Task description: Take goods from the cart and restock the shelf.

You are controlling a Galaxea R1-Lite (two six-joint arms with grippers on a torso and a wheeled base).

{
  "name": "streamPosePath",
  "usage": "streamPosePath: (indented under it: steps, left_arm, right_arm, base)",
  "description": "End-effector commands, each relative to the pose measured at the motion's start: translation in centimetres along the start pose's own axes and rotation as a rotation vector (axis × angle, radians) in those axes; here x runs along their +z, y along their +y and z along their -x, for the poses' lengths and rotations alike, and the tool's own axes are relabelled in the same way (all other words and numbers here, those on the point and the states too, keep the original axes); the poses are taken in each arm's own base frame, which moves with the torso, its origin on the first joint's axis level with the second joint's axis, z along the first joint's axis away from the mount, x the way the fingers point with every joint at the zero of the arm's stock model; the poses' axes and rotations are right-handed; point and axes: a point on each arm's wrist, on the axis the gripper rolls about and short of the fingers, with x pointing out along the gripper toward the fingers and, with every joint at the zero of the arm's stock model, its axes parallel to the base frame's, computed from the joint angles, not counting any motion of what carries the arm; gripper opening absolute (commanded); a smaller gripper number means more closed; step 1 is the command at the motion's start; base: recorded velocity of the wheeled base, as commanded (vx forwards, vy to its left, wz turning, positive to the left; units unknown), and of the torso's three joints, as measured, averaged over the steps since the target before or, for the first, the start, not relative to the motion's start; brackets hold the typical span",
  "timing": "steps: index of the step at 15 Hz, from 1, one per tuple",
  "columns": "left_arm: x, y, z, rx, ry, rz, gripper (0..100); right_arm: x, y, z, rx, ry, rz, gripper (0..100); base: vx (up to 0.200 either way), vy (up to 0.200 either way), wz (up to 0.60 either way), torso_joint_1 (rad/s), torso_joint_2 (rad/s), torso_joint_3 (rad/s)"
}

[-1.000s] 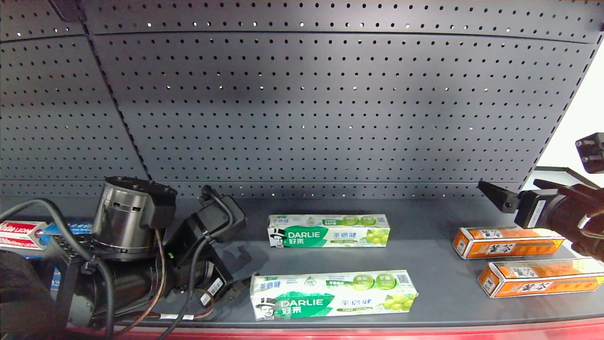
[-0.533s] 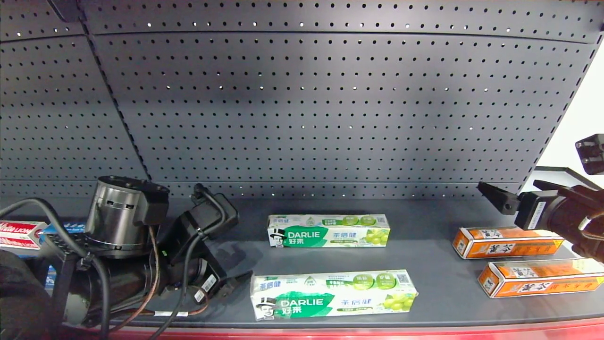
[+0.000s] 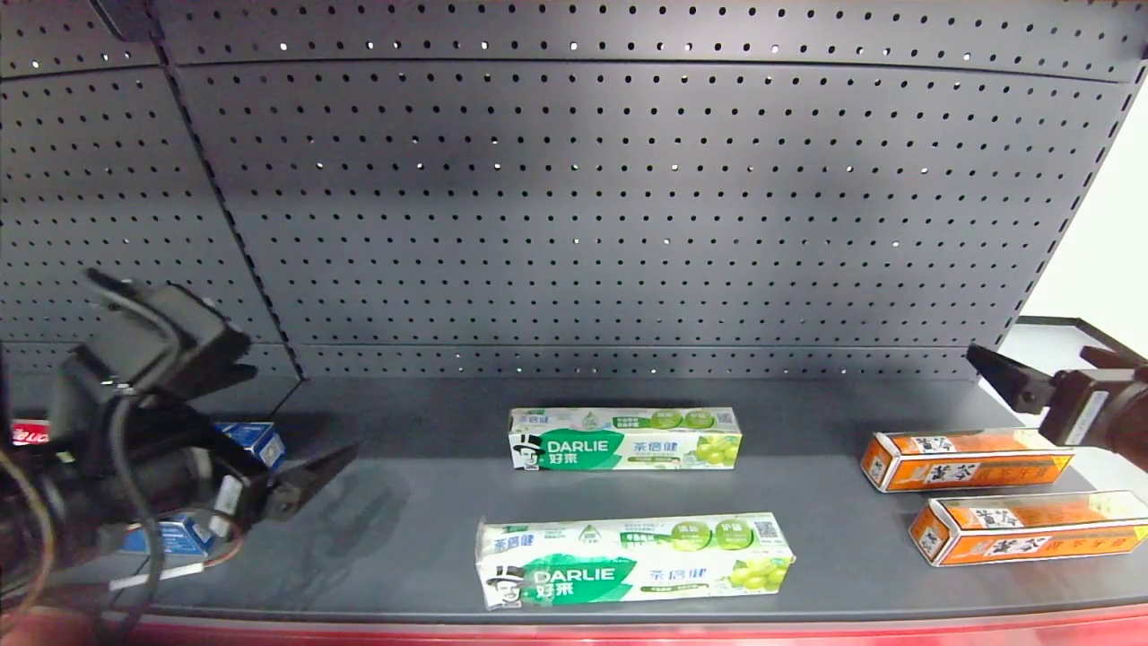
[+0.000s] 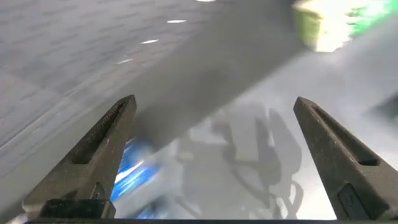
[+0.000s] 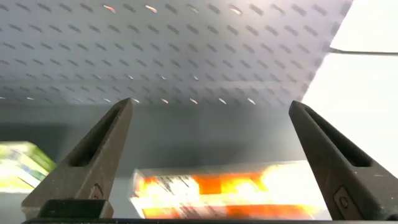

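Observation:
Two green toothpaste boxes lie on the grey shelf (image 3: 413, 422), one mid-shelf (image 3: 625, 438) and one at the front edge (image 3: 634, 559). My left gripper (image 3: 309, 475) hangs open and empty over the shelf's left part, well left of the front box. Through its spread fingers (image 4: 214, 101) I see a blurred blue box (image 4: 134, 171) and a green box (image 4: 329, 25) farther off. My right gripper (image 3: 1027, 352) is open and empty at the shelf's right end, just above the rear orange box (image 3: 964, 459). The right wrist view frames that orange box (image 5: 230, 186) between the open fingers (image 5: 210, 104).
A second orange box (image 3: 1031, 527) lies at the front right. Blue boxes (image 3: 256, 441) and a red one (image 3: 22, 432) sit at the far left behind my left arm. A perforated back panel (image 3: 574, 224) closes the shelf. Bare shelf lies between the box groups.
My left arm has pulled back to the left, away from the front green box, uncovering a blue box. The right gripper has drawn back to the right. The boxes have not moved.

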Motion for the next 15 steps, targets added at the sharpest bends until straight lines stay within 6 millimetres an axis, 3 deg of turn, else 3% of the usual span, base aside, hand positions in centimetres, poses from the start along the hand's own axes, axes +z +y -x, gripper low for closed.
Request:
streamPosePath:
  steps: [1, 3, 6, 9, 12, 15]
  left_arm:
    - [-3.1, 0.9, 7.3, 0.195, -0.107, 0.099, 100]
    - [-4.9, -0.2, 10.1, 0.257, -0.168, 0.142, 100]
    - [-8.1, -2.1, 12.8, 0.335, -0.241, 0.194, 100]
    - [-10.1, -3.2, 13.7, 0.35, -0.272, 0.231, 100]
    - [-12.8, -4.7, 15.4, 0.377, -0.238, 0.241, 100]
    - [-14.7, -5.8, 16.5, 0.377, -0.218, 0.241, 100]
  right_arm:
    - [-0.9, -1.2, 3.2, -0.046, -0.023, -0.006, 100]
    - [-1.8, -1.6, 5.3, -0.061, -0.036, -0.007, 100]
    - [-3.7, -2.5, 8.1, -0.121, -0.044, -0.005, 100]
    - [-6.2, -2.6, 10.7, -0.138, -0.04, 0.003, 100]
    - [-9.1, -2.9, 15.4, -0.147, -0.017, -0.011, 100]
    - [-12.4, -3.1, 18.6, -0.113, 0.009, -0.006, 100]
  base:
    - [0.0, 0.0, 0.0, 0.0, 0.0, 0.0]
    - [0.0, 0.0, 0.0, 0.0, 0.0, 0.0]
    - [0.0, 0.0, 0.0, 0.0, 0.0, 0.0]
    - [0.0, 0.0, 0.0, 0.0, 0.0, 0.0]
    - [0.0, 0.0, 0.0, 0.0, 0.0, 0.0]
    - [0.0, 0.0, 0.0, 0.0, 0.0, 0.0]
